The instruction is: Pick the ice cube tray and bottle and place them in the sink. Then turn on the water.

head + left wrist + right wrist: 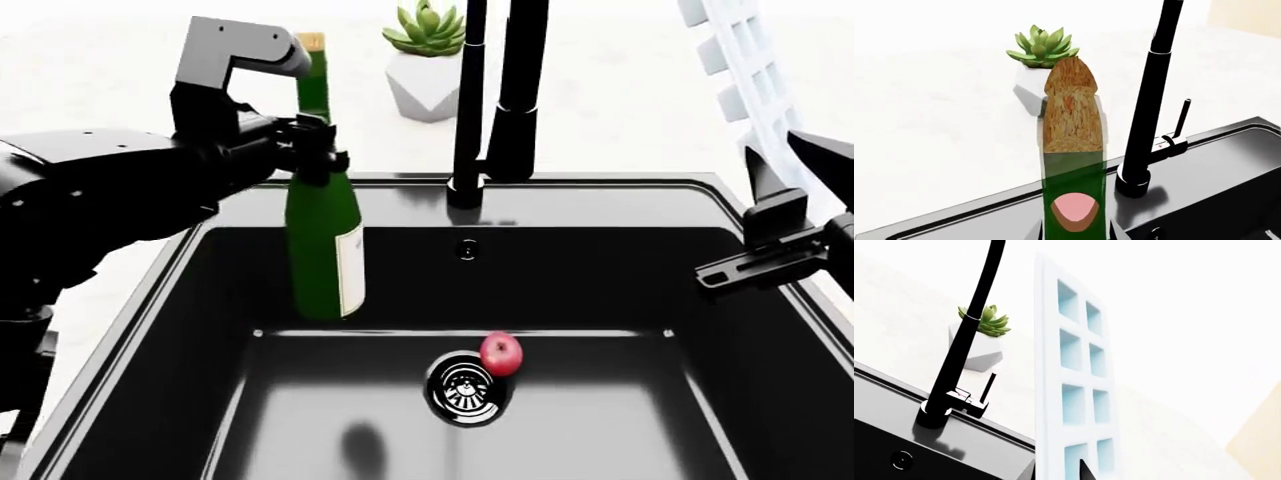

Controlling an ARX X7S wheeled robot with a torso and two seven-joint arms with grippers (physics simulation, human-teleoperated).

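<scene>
The dark green bottle (327,250) with its tan top hangs upright over the back left of the black sink (607,262), its base a little above the sink floor. My left gripper (315,140) is shut on its neck. In the left wrist view the bottle (1074,150) fills the middle between the gripper (1074,236) fingers. My right gripper (781,170) is shut on the white ice cube tray (747,70), held on end above the sink's right rim. In the right wrist view the tray (1077,390) stands tall in the gripper (1081,472).
A black faucet (470,100) with a side lever (1181,119) stands at the sink's back rim. A potted succulent (427,55) sits behind it on the white counter. A small red fruit (501,352) lies beside the round drain (467,390).
</scene>
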